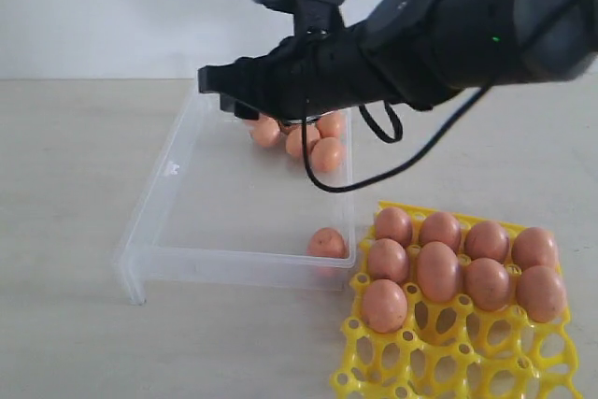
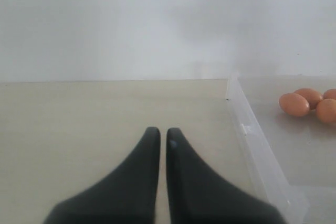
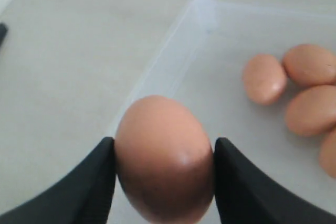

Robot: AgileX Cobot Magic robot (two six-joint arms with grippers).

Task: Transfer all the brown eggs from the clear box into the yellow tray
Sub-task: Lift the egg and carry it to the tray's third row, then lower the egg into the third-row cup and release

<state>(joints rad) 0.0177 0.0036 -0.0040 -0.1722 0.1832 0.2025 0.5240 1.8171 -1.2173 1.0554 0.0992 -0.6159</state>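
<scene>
The left gripper [image 2: 159,132] sat idle over the bare table [image 2: 79,119], its black jaws pressed together on nothing. Right of it, the clear box [image 1: 149,221], thin glossy plastic, kept a loose cluster of brown eggs [image 1: 299,140]. The right gripper [image 3: 164,142] was clamped on one smooth, matte oval egg [image 3: 163,182] above the box, probably bound for the yellow tray [image 1: 448,362], whose lattice cups steadied nine more

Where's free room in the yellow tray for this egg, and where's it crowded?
Free: the near cups of the bright yellow plastic lattice tray, in front and right of its lone third-row brown egg. Its two far rows are full. The clear plastic box is bare left of the single egg by the tray; its far-corner cluster is crowded.
</scene>
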